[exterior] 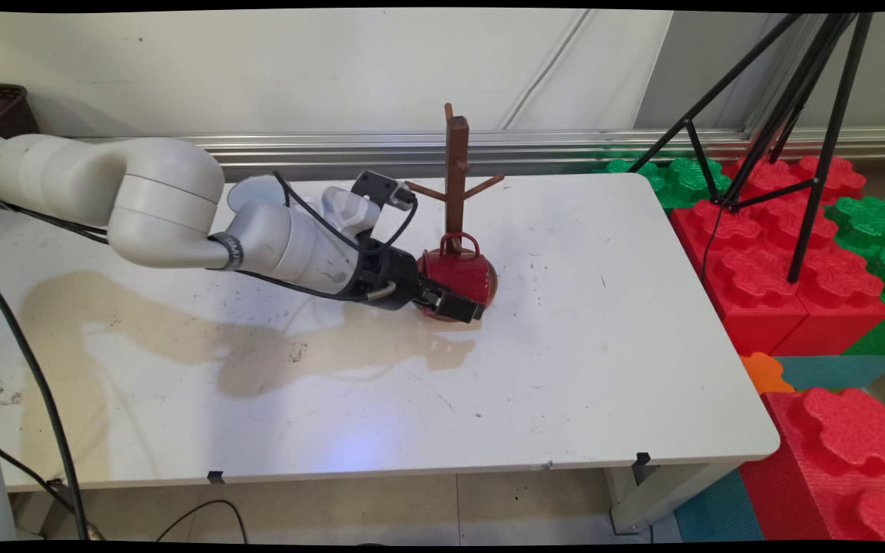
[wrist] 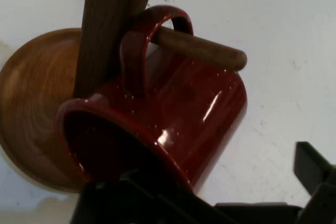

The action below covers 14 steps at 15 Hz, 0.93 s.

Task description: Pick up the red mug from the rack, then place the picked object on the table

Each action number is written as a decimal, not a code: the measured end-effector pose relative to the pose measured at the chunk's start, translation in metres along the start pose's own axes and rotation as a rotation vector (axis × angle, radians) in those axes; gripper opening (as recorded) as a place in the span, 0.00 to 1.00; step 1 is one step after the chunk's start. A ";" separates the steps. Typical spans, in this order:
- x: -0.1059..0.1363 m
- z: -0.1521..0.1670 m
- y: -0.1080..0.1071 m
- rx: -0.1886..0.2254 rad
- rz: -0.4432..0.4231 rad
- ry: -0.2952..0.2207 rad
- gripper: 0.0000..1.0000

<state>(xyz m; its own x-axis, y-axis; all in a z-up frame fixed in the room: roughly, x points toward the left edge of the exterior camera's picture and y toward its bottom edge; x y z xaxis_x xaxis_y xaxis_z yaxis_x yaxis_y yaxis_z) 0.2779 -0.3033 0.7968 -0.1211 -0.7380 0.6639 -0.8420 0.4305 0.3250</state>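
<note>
hanging by its handle on a low peg of the wooden mug tree (exterior: 457, 173), the red mug (exterior: 459, 274) sits near the bench's (exterior: 604, 369) far edge; the claw (exterior: 450, 301) is open at its rim, one finger inside.

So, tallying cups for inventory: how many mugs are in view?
1. A red mug hangs by its handle on a low peg of the wooden mug tree, at the gripper. No others show.
</note>
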 end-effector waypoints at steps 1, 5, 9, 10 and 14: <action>0.000 0.001 0.000 0.000 -0.004 0.004 0.00; -0.001 0.005 0.001 0.008 -0.011 0.026 0.00; -0.004 0.002 0.002 0.012 -0.016 0.035 0.00; -0.006 0.001 0.003 0.011 -0.017 0.036 0.00; -0.010 -0.006 0.007 0.006 -0.023 0.042 0.00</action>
<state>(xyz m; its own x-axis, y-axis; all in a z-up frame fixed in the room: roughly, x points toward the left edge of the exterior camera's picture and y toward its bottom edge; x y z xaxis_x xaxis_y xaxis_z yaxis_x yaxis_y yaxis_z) 0.2760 -0.2894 0.7963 -0.0796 -0.7252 0.6839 -0.8473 0.4106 0.3369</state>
